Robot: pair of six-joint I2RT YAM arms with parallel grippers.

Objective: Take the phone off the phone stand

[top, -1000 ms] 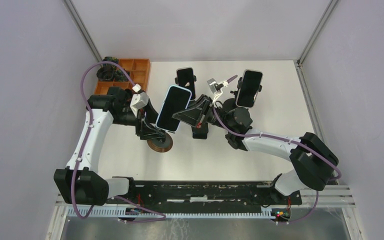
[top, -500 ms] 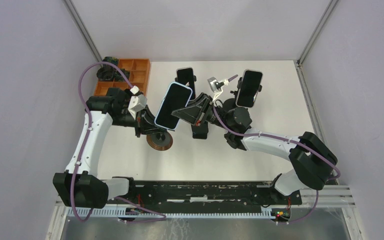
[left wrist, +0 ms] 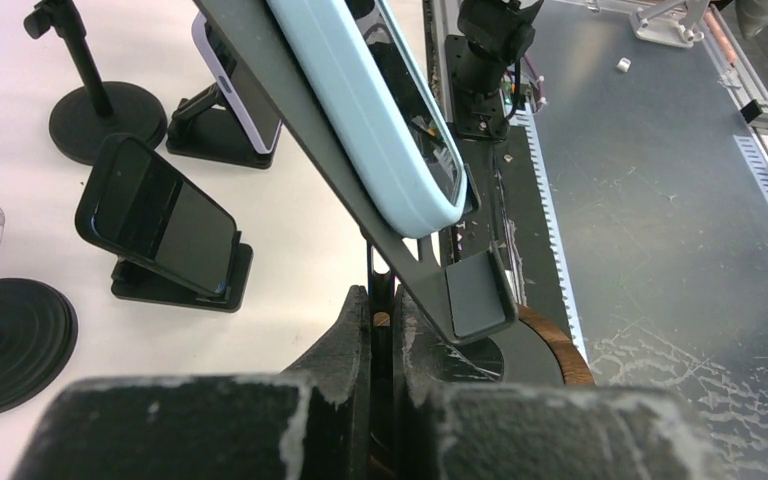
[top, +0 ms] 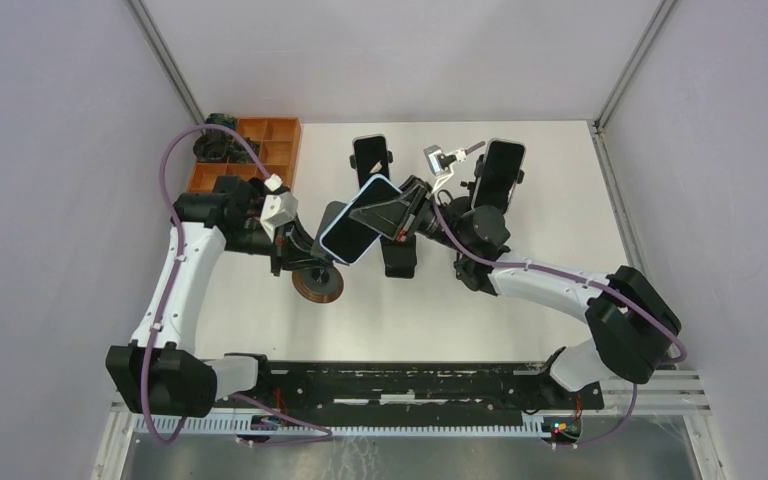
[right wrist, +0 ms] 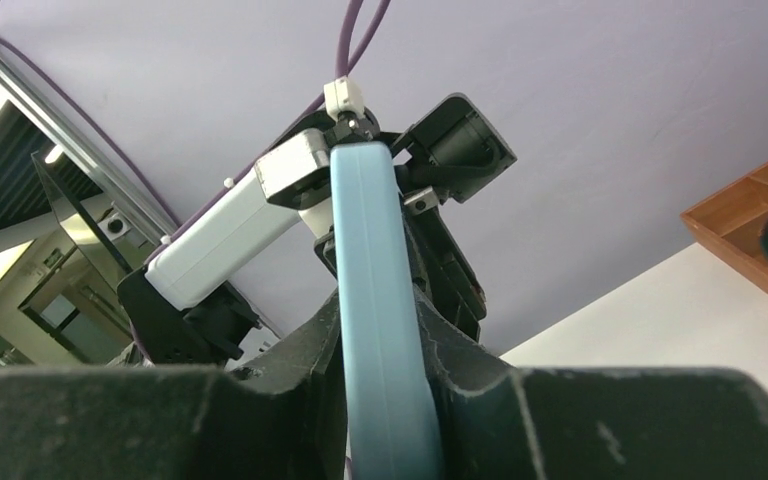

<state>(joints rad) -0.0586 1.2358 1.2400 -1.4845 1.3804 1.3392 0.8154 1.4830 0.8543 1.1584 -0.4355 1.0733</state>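
The phone in a light blue case leans tilted over the grey plate of the phone stand. My right gripper is shut on its right edge. The right wrist view shows the blue case edge pinched between both fingers of that gripper. My left gripper is shut on the stand's thin black stem, just above its round wood-rimmed base. From the left wrist, the phone has its lower end a little above the plate's lip, and the gripper clamps the stem.
Two more phones on stands sit at the back, and a low black stand is under my right wrist. An orange compartment bin is at the back left. The left wrist view shows other stands close by.
My left gripper has closed on the stand's stem. The phone, held by my right gripper, has swung and shifted right, uncovering part of the grey plate.
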